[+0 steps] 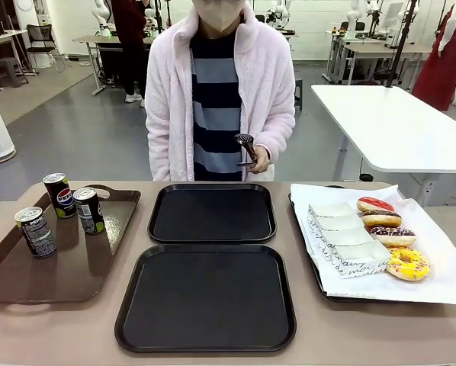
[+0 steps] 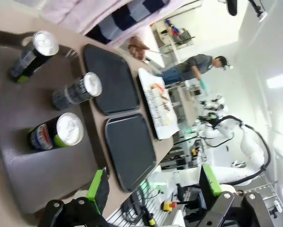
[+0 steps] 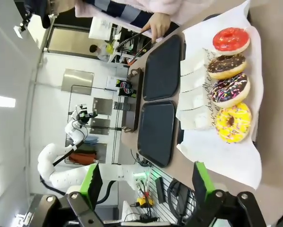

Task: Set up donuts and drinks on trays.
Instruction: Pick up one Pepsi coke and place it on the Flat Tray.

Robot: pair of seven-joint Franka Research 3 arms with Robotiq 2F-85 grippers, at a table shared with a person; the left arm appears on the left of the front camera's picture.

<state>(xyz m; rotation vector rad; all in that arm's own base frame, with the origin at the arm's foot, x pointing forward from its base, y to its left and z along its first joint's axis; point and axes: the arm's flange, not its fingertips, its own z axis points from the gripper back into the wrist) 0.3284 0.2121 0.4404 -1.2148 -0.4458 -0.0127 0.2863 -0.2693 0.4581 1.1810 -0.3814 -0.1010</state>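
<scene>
Left claw [image 2: 154, 187]: green pads spread wide apart, nothing between them, hanging above the near end of the brown tray [image 1: 30, 274]

Right claw [image 3: 146, 182]: fingers likewise apart and empty, over the near edge of the worktop [image 1: 133, 236] by the tray lined with white paper [image 1: 445, 274]

Near black tray [image 1: 205, 297]: centre of the worktop, bare

Brown tray, robot's left: three cans, all upright. Nearest can [image 1: 36, 231] stands apart; lime-marked can [image 1: 88, 210] and Pepsi-logo can [image 1: 59, 195] stand just beside each other farther back

Paper-lined tray, robot's right: four donuts in a row along its outer side, near to far: yellow iced [image 1: 408, 264], chocolate with sprinkles [image 1: 393, 235], speckled chocolate topped [image 1: 381, 220], red iced [image 1: 375, 204]. All lie bare on the paper. Stack of white paper sleeves [image 1: 342, 236] just inboard of them, script lettering on the nearest

Far black tray [image 1: 213, 213]: just behind the near one, edges almost touching, bare

Far side: person in pale fleece jacket and striped top stands behind the far tray; one hand [image 1: 260, 158] holds metal tongs [image 1: 245, 145] upright at waist height
</scene>
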